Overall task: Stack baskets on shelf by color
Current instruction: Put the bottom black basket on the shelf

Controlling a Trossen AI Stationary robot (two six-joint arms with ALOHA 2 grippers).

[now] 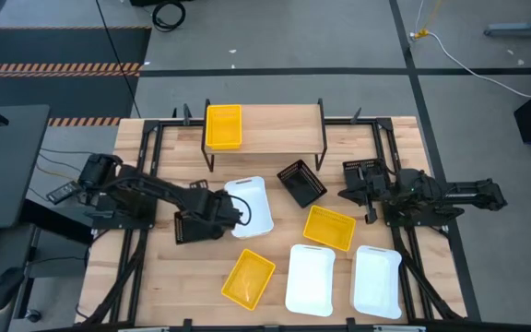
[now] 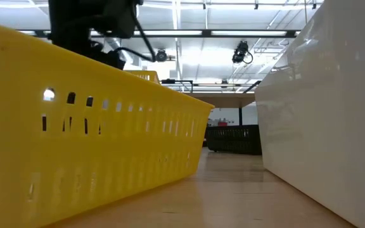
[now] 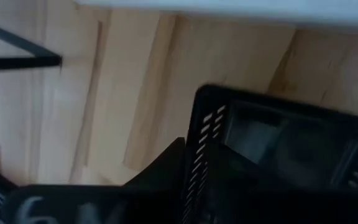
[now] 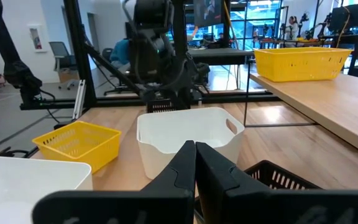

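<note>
- Currently, the sorting is at an early stage: one yellow slotted plastic basket sits on the light wood shelf with thin black legs.
- Left gripper jaws are over the wall of a small black mesh-sided basket, just beside a rounded white plastic basket on the desk.
- Right gripper jaws are pressed together, near a second black basket.
- Next move, as judged: drag the black basket under the left gripper a little to the left and release it on the desk.
</note>
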